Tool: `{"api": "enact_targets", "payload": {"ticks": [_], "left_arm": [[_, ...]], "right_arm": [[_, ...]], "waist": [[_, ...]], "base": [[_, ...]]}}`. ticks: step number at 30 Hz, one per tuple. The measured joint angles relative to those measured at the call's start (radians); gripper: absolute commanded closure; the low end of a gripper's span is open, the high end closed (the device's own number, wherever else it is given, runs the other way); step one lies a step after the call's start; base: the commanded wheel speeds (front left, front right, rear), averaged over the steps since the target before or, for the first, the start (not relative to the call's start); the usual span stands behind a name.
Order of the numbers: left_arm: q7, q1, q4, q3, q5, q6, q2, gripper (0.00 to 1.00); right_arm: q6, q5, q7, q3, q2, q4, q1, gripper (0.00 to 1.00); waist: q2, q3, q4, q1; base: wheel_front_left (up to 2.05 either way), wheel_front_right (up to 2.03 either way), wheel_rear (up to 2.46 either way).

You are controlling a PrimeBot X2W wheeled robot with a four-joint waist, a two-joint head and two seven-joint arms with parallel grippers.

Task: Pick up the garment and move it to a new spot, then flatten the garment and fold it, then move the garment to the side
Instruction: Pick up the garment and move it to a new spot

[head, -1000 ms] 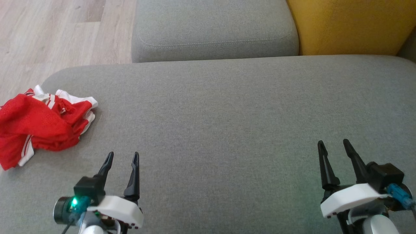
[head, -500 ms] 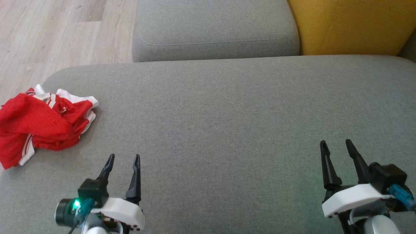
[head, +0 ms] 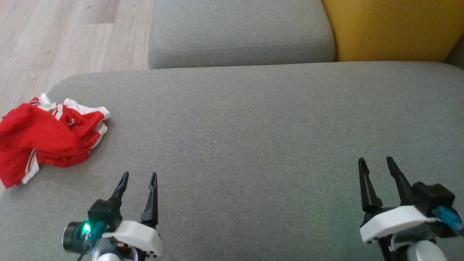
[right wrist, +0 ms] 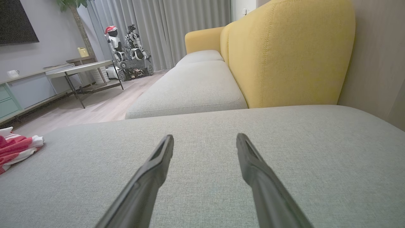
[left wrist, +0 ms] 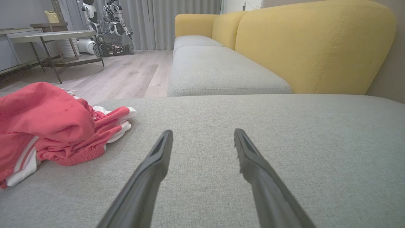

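Note:
A red garment [head: 43, 139] with white stripes lies crumpled at the left end of the grey sofa cushion [head: 253, 119], partly over its edge. In the left wrist view the garment [left wrist: 47, 126] sits left of the fingers; the right wrist view catches the garment [right wrist: 17, 147] at its far left. My left gripper [head: 139, 176] hovers open over the cushion, a short way right of and nearer than the garment, nothing between its fingers. At the lower right my right gripper [head: 375, 161] is open too, far from the garment. Both show open in their wrist views: left gripper [left wrist: 202, 134], right gripper [right wrist: 205, 139].
A second grey seat cushion [head: 239, 32] lies beyond, with a yellow backrest [head: 391, 29] to the right. Wooden floor [head: 54, 40] borders the sofa at the left. Farther off stand a round table [left wrist: 50, 36] and parked robots [right wrist: 126, 53].
Both grippers have stayed in place. The garment lies as it did.

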Motion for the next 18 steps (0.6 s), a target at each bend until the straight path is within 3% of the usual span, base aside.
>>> {"api": "enact_targets", "payload": {"ticks": [9,18], "left_arm": [[0.0,-0.006,0.0,0.002,0.002,0.004,0.0,0.0],[0.0,-0.03,-0.004,0.016,0.011,0.009,0.021,0.0]], "right_arm": [[0.0,-0.023,0.0,0.0,0.0,0.0,0.0,0.0],[0.0,-0.045,0.001,0.02,0.0,-0.012,0.0,0.0]], "waist": [[0.0,0.005,0.023,0.0],[0.0,0.012,0.124,0.0]], "base": [[0.0,0.0,0.0],[0.0,0.0,0.0]]}}
